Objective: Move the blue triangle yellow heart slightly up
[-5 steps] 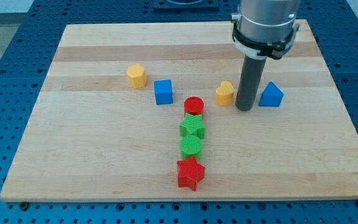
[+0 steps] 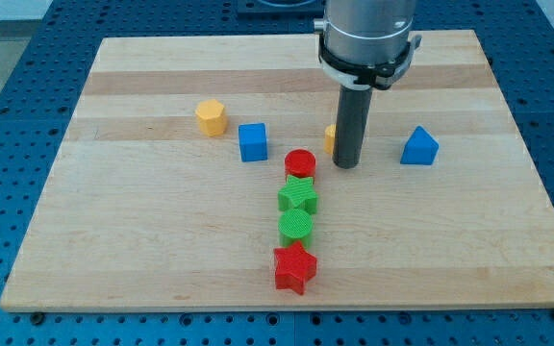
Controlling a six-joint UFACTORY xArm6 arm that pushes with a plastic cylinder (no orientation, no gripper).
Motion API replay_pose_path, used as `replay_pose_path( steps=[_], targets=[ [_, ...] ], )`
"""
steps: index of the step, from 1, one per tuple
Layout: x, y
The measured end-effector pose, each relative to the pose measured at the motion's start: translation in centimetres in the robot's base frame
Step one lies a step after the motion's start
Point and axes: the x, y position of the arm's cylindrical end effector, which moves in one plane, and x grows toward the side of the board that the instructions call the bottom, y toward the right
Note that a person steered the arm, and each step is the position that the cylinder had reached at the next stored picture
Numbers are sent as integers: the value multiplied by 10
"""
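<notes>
Camera view: my tip (image 2: 345, 165) touches the mostly hidden yellow heart (image 2: 329, 138), holding nothing.

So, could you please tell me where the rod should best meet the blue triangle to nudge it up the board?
There is no gripper, so push rather than grip: set my tip against the blue triangle on its flat lower face, coming from the view's bottom. My tip now stands to its left, covering most of the yellow heart.

Tip (image 2: 345, 165) before heart (image 2: 330, 137) — triangle (image 2: 419, 147) rightward
</notes>
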Motion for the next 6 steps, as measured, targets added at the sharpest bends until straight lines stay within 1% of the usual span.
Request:
replay_pose_path(
  steps=[1, 2, 3, 4, 5, 6],
  targets=[
    [3, 4],
    [26, 46],
    [39, 94],
    [37, 113],
    [24, 112],
    [20, 103]
  ],
)
